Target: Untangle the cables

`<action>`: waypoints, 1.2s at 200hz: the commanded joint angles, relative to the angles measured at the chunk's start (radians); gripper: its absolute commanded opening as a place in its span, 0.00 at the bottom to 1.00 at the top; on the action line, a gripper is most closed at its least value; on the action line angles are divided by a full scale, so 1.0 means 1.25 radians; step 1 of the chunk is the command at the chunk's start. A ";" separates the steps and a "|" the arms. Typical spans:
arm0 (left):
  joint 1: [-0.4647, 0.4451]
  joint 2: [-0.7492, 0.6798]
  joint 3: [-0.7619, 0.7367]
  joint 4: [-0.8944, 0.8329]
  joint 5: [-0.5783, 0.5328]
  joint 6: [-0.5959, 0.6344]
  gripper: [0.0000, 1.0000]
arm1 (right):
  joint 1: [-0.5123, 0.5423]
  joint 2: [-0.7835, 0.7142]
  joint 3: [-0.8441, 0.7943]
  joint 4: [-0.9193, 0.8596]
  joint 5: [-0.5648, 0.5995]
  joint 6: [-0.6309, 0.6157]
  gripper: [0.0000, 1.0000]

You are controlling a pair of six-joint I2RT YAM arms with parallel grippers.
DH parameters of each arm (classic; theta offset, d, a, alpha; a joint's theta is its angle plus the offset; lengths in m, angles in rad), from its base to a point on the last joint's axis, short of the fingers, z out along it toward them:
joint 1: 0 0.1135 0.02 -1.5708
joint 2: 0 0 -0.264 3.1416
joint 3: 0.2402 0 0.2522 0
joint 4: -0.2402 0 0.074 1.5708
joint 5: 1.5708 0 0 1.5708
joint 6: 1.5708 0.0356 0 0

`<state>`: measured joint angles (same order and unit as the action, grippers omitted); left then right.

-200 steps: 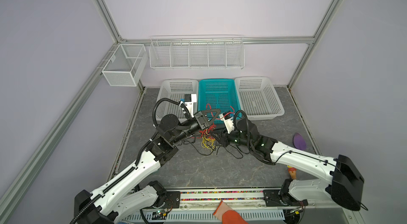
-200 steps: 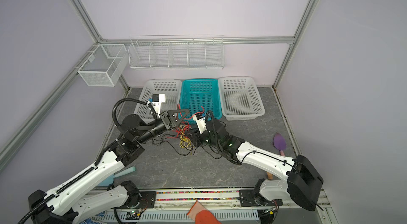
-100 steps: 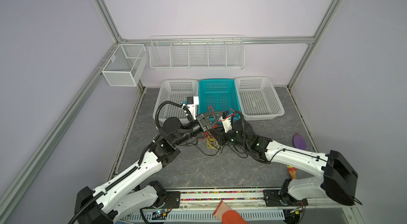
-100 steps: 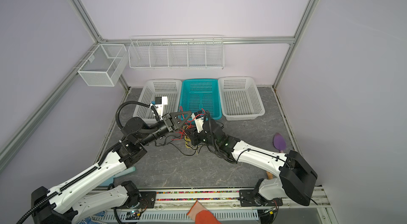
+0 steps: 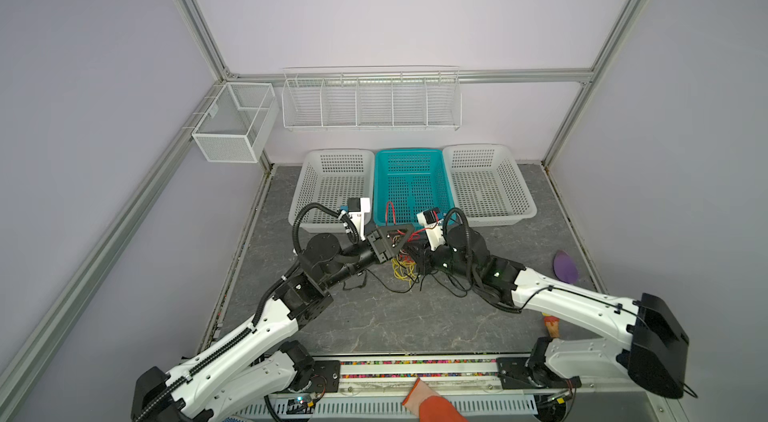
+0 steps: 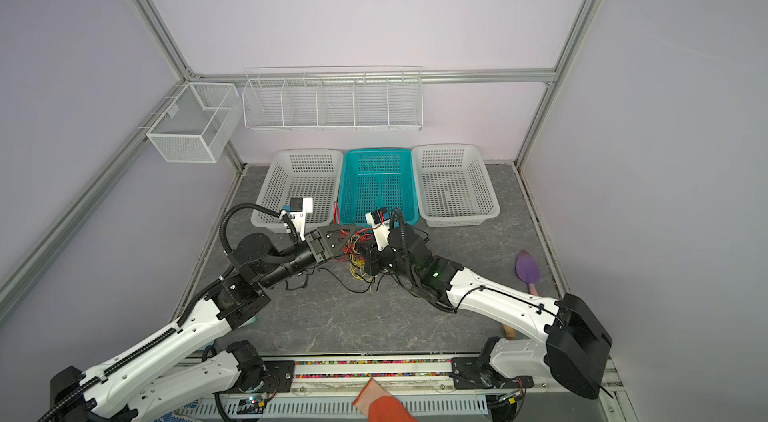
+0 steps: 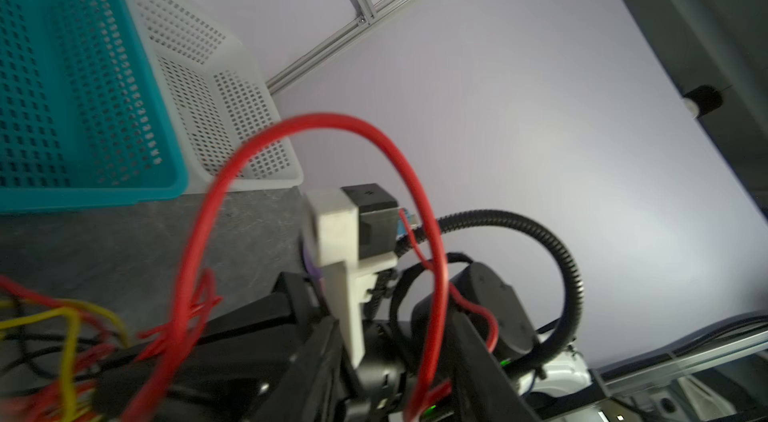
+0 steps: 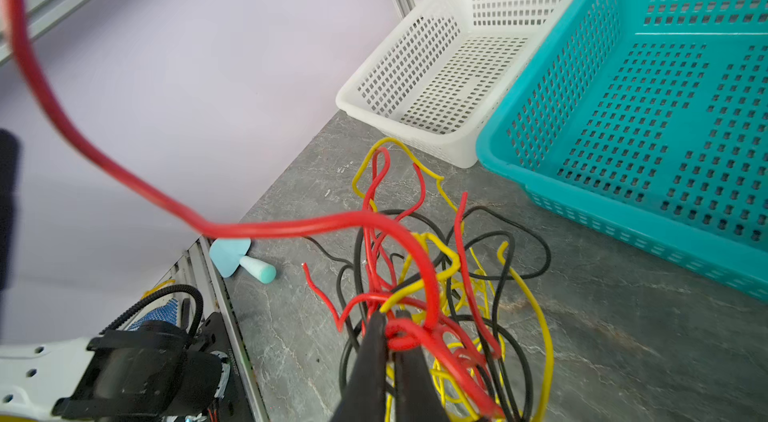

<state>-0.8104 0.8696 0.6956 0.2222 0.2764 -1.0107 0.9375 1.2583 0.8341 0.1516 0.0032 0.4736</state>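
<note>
The cables [image 5: 405, 270] lie as one black, red and yellow heap on the tabletop [image 5: 374, 324], just in front of the teal basket [image 5: 409, 153] and between the two arms. The left arm [image 5: 266, 326] and the right arm [image 5: 573, 308] reach in from opposite sides, and their tips come close together over the heap.

The right jaws are down in the thick of the heap and clenched. In the right wrist view they meet on a kink of the red cable [image 8: 266, 229], with yellow and black strands looped around them. The left jaws stand parted, a little higher and on the basket side of the heap. What looks like the same red cable arches loosely over them and down through their gap, and I cannot see it pinched there.

So the red cable's long axis runs from the right jaws' pinch up and across to the left jaws. The right arm is nearer the knot, and I judge the coming pull should follow that line, away from the heap
</note>
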 commanded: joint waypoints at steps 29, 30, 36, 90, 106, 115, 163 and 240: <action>-0.003 -0.088 -0.069 -0.140 -0.056 0.033 0.62 | -0.017 -0.066 0.004 -0.062 -0.022 0.008 0.07; -0.003 -0.088 -0.071 -0.138 -0.054 0.032 0.62 | -0.018 -0.066 0.005 -0.064 -0.022 0.009 0.07; -0.003 -0.089 -0.083 -0.128 -0.046 0.024 0.63 | -0.024 -0.069 0.009 -0.074 -0.023 0.018 0.07; -0.006 -0.046 -0.132 -0.100 0.012 -0.022 0.62 | -0.042 -0.082 0.057 -0.126 -0.052 0.050 0.07; -0.009 -0.029 -0.135 -0.100 0.009 -0.024 0.62 | -0.043 -0.083 0.058 -0.121 -0.075 0.063 0.07; -0.011 -0.017 -0.132 -0.105 0.008 -0.023 0.62 | -0.043 -0.085 0.059 -0.123 -0.077 0.069 0.07; -0.026 0.022 -0.098 -0.188 -0.018 0.012 0.61 | -0.081 -0.104 0.054 -0.139 -0.098 0.134 0.07; -0.059 0.070 -0.076 -0.122 -0.050 0.015 0.59 | -0.057 -0.074 0.048 -0.093 -0.155 0.153 0.07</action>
<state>-0.8619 0.9409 0.5640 0.0261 0.2386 -1.0084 0.8581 1.1671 0.8791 -0.0338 -0.1696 0.6338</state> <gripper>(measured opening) 0.589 0.070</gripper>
